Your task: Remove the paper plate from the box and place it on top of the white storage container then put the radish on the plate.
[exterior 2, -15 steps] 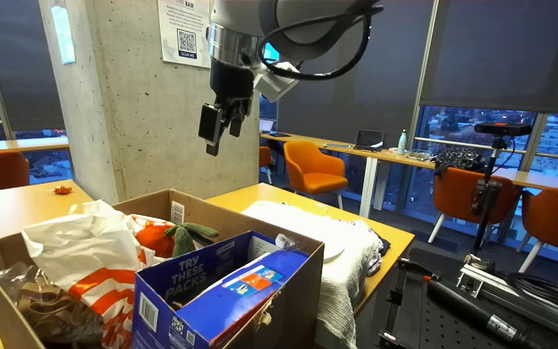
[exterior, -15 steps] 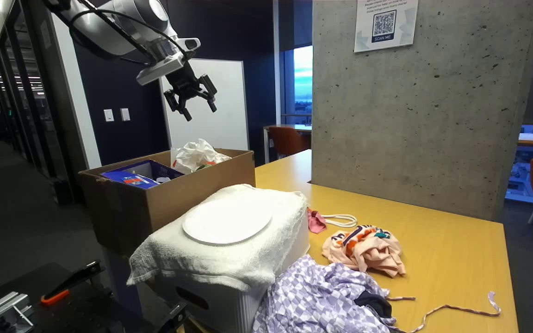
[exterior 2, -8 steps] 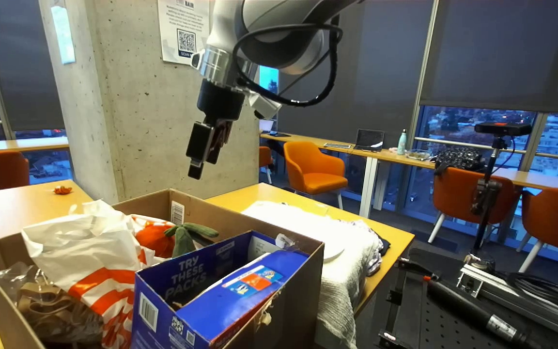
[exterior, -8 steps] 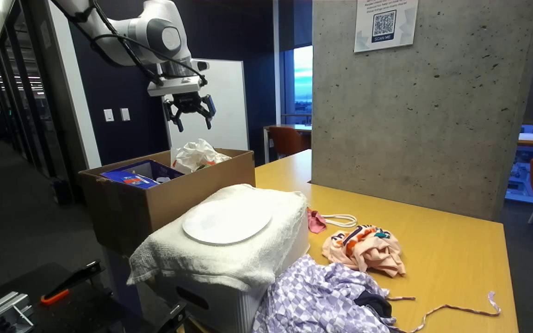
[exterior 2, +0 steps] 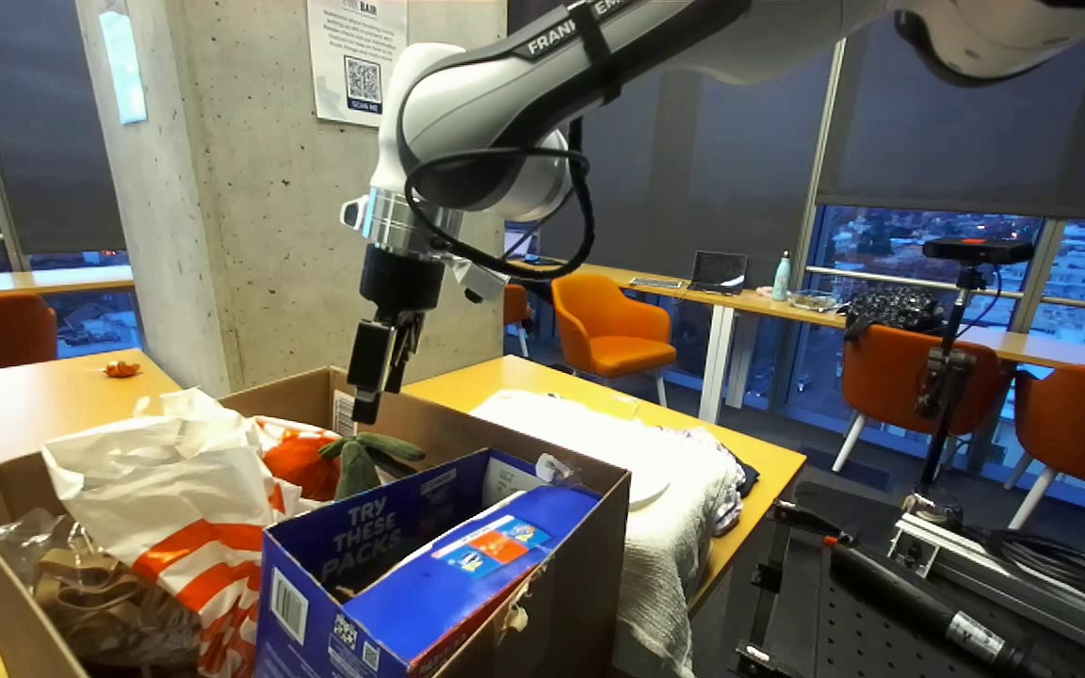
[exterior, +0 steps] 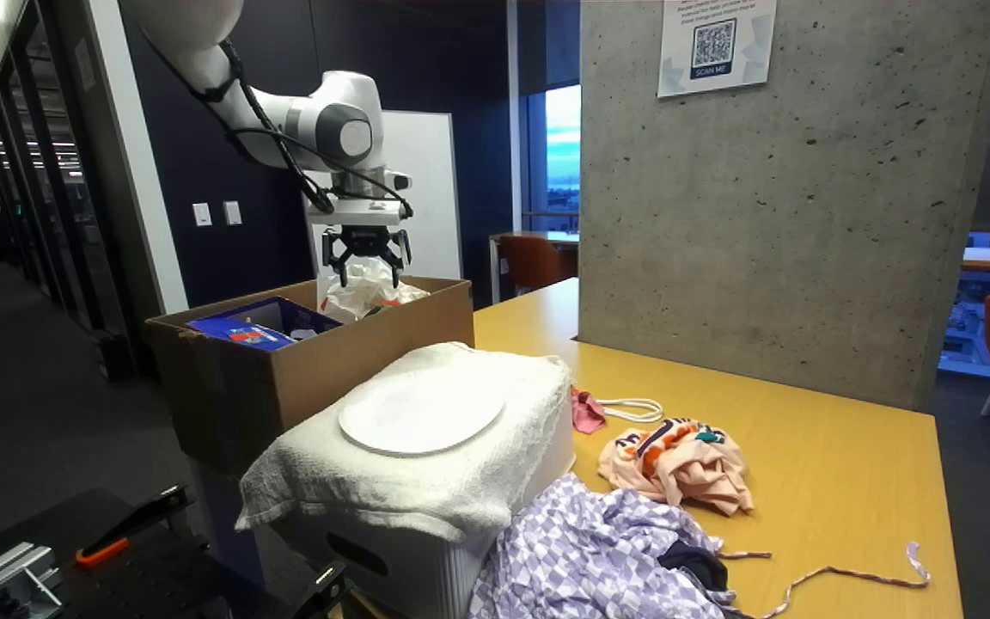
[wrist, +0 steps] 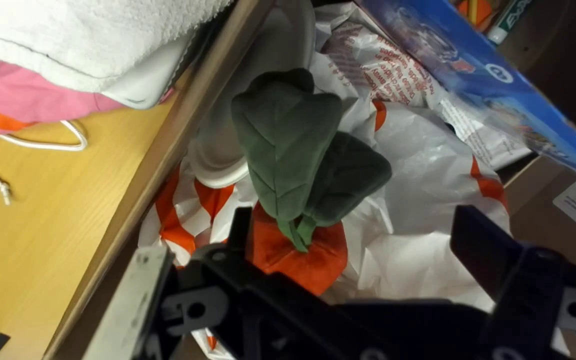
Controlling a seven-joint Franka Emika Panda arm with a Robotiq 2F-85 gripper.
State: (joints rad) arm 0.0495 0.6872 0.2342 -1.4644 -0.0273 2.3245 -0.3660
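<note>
A white paper plate (exterior: pixel 422 414) lies flat on a white towel (exterior: pixel 469 490) draped over the white storage container (exterior: pixel 435 567). The radish, an orange-red plush with green leaves (exterior 2: pixel 302 461), lies in the cardboard box (exterior: pixel 383 344) against a white-and-orange bag. In the wrist view the radish (wrist: pixel 318 265) is below the jaws, nearer the left finger, leaves toward the top of the picture. My gripper (wrist: pixel 353 220) is open and empty. It points down just above the box in both exterior views (exterior: pixel 369 282) (exterior 2: pixel 378 403), apart from the radish.
A blue carton (exterior 2: pixel 467 565) stands in the box beside the crumpled bag (exterior 2: pixel 166 471). The box walls rise around the radish. A checkered cloth (exterior: pixel 598 550) and a peach garment (exterior: pixel 675 464) lie on the table (exterior: pixel 839 481). A concrete pillar (exterior: pixel 787 215) stands behind.
My gripper has come down toward the box and turned from tilted to pointing nearly straight down. It has stayed open. The plate and radish have not moved.
</note>
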